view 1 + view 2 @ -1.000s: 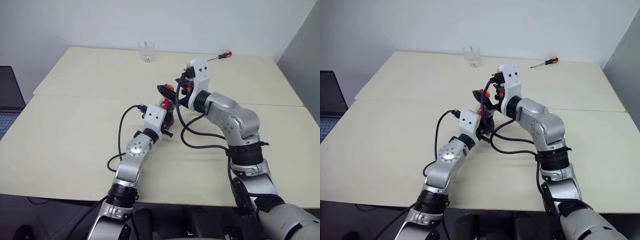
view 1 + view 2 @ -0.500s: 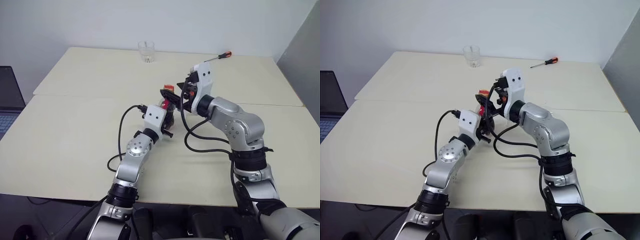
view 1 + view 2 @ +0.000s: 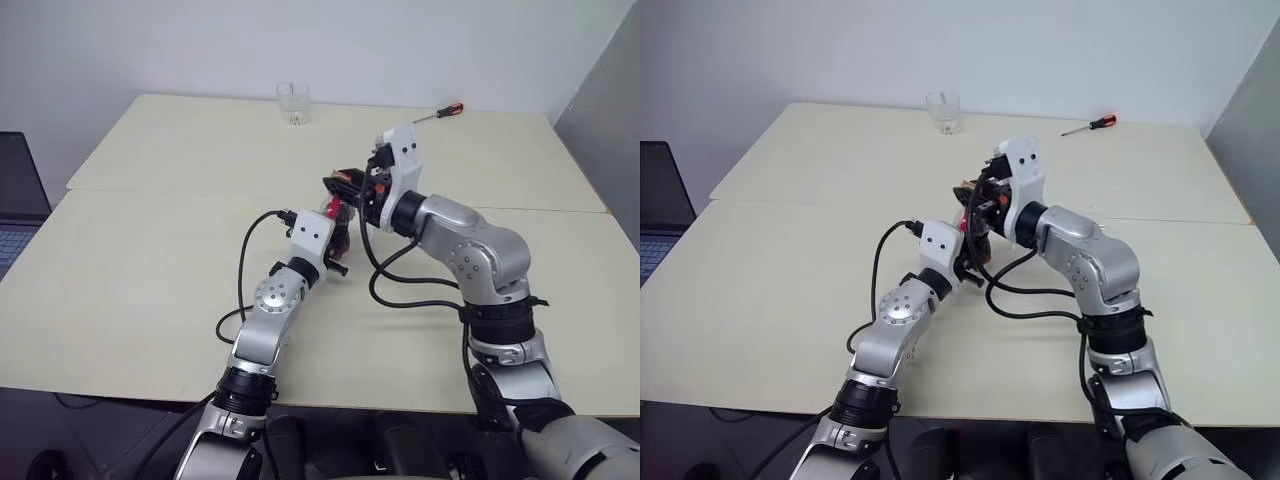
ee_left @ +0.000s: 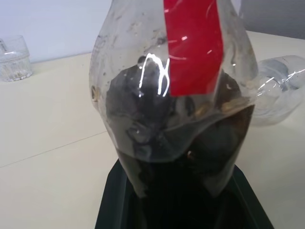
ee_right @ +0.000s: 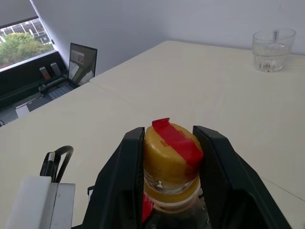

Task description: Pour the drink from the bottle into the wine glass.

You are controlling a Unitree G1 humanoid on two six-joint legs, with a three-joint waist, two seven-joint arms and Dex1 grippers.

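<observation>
A laptop [image 3: 18, 205] is seen at the nine o'clock edge of the scene, beside the pale counter [image 3: 150, 260]. On the counter, toward eleven o'clock and well apart from the arms, a short clear tumbler [image 3: 293, 103] is stood upright; it is also caught in the right wrist view [image 5: 270, 49] and the left wrist view [image 4: 14, 58].

Near the middle of the counter the bottle [image 4: 171, 90] is held upright by the left gripper [image 3: 338, 240], whose jaws are pressed onto its narrower waist, below the bulge. The drink [image 4: 181, 143], a dark brown liquid, is seen filling the lower part of the bottle, and a strip of red tape [image 4: 193, 47] is run down its clear wall.

Just above, the right gripper [image 5: 169, 157] is brought over the bottle's top from the three o'clock side. Its two black jaws are set on either side of the yellow cap [image 5: 171, 160], touching or very nearly touching it; a red strip is laid across the cap's top.

The wine glass [image 4: 281, 90] is glimpsed in the left wrist view as a clear rounded form just beyond the bottle; whether it stands or lies cannot be told.

At one o'clock, near the far counter edge, a red-handled screwdriver [image 3: 440, 113] is laid.
</observation>
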